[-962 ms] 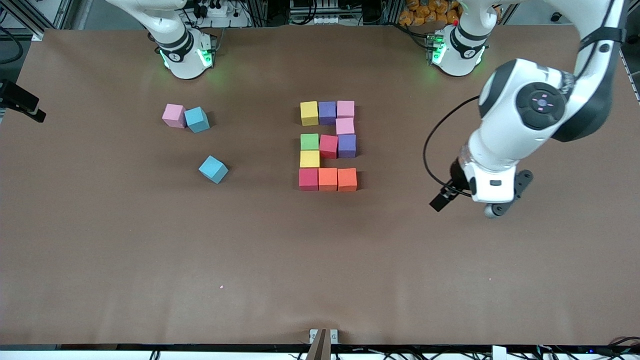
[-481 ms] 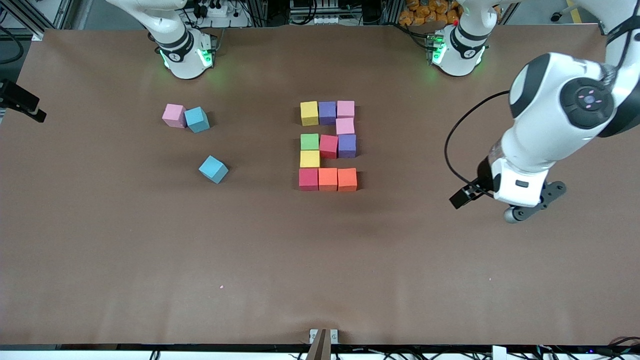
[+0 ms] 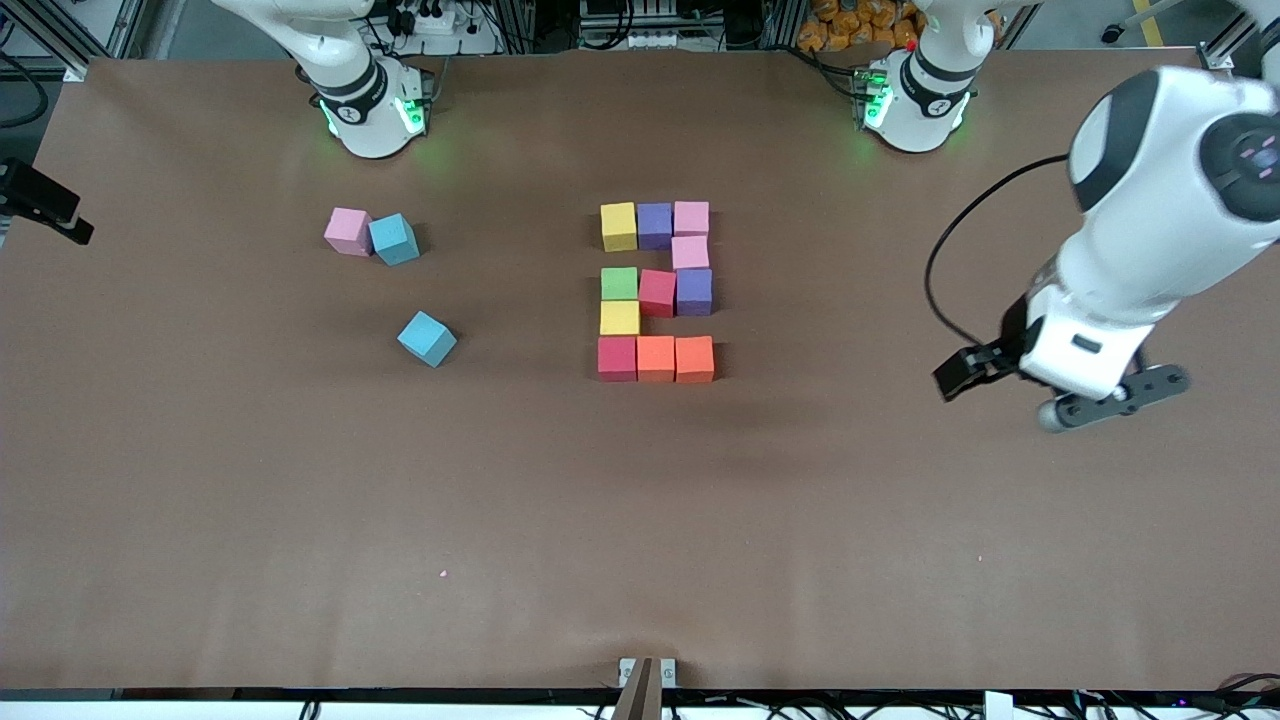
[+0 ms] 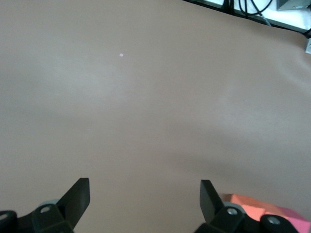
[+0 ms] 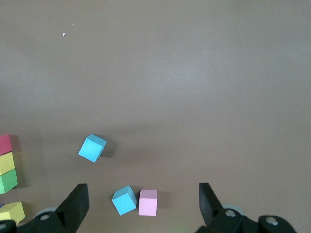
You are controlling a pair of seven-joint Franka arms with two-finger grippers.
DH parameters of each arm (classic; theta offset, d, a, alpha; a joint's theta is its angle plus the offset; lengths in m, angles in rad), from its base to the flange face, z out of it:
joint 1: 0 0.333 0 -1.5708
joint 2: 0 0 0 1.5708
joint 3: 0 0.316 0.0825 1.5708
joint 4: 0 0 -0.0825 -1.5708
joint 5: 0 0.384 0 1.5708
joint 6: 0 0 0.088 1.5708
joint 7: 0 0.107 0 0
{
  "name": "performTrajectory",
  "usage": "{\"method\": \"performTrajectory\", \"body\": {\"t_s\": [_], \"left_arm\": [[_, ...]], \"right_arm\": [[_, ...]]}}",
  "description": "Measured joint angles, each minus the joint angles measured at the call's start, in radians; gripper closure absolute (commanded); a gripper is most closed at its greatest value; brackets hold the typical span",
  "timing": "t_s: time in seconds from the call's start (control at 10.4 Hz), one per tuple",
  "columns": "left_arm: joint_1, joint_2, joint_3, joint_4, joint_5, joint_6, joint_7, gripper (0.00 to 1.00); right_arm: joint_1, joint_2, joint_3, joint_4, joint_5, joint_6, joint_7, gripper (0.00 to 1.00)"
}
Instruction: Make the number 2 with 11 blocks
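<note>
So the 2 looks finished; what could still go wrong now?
1. The middle red cube sits a little askew in the 2; nudging it straight could shift the cubes touching it.
2. The open right gripper hangs off to the side of the spare pink cube and blue cubes; one might get added by mistake.
The open left gripper is over bare table, so little risk there.

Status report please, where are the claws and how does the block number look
Left claw open, empty, over bare table at its own end. Right claw open, empty. Number 2 fully laid, eleven blocks. Nothing in the way.
</note>
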Motion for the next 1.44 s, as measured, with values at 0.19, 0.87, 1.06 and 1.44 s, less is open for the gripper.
{"method": "performTrajectory", "body": {"t_s": [0.19, 0.87, 1.06, 1.44], "left_arm": [[0.0, -0.061, 0.067, 0.001, -0.033, -0.068, 0.134, 0.0], [-0.111, -0.193, 0.303, -0.015, -0.054, -0.237, 0.353, 0.0], [-0.113, -0.214, 0.306, -0.028, -0.054, -0.24, 0.398, 0.0], [-0.117, -0.239, 0.307, -0.056, -0.057, -0.243, 0.48, 0.0]], "right_arm": [[0.0, 0.0, 0.001, 0.001, 0.0, -0.014, 0.0, 0.0], [0.029, 0.004, 0.016, 0.0, 0.001, -0.023, 0.0, 0.0], [0.029, 0.005, 0.014, 0.0, 0.001, -0.023, 0.0, 0.0], [0.029, 0.005, 0.014, 0.0, 0.001, -0.023, 0.0, 0.0]]}}
